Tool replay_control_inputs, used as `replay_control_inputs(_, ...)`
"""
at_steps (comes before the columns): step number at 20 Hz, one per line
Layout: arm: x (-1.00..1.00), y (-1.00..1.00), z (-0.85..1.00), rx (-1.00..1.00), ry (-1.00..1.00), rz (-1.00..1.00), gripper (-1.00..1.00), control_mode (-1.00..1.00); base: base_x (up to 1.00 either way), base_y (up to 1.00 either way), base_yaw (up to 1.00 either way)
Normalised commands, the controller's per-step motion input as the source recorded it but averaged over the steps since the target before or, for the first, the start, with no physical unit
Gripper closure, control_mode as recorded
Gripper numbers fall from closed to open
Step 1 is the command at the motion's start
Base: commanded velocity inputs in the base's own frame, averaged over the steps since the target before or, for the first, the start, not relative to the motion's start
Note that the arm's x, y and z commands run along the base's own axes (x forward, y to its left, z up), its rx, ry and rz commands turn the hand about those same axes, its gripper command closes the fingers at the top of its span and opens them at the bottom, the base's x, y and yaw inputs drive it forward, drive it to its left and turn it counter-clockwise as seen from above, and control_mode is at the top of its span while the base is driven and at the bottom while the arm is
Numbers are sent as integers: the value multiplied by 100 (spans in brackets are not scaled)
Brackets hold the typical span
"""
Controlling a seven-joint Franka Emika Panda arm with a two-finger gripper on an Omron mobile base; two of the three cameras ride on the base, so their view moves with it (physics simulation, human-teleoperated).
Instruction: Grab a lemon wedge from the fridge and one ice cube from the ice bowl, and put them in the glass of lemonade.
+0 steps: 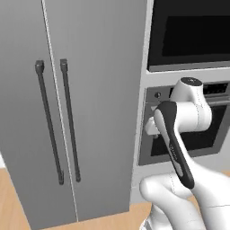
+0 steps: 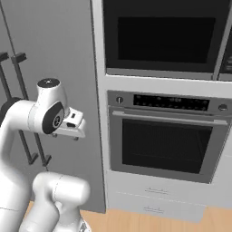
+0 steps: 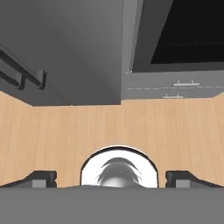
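The pincer [image 3: 112, 177] is being held wide open and empty above the wooden floor [image 3: 109, 127]; the closed fridge [image 3: 65, 43] is being faced ahead of it.

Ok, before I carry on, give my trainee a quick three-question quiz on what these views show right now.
1. True or false: both doors of the fridge are shut.
2. What stands directly to the right of the fridge in the left base view?
A. a sink
B. the black oven and microwave column
C. a window
3. In the hand view, how do the gripper fingers stand, and is anything between them?

Key:
1. True; the two dark bar handles sit side by side on closed doors.
2. B
3. Wide apart, with nothing held; they point down at the wooden floor.
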Motion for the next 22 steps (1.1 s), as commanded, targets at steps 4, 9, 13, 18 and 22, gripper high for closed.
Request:
replay_control_inputs(4,0,0,0,0,0,0,-100,100,-22,-100,-7)
replay_control_inputs(9,0,0,0,0,0,0,-100,100,-18,-100,-5)
replay_control_inputs(13,0,0,0,0,0,0,-100,100,-4,-100,-4)
replay_control_inputs(18,0,0,0,0,0,0,-100,100,0,-100,-3)
replay_control_inputs(22,0,0,0,0,0,0,-100,100,0,-100,-3)
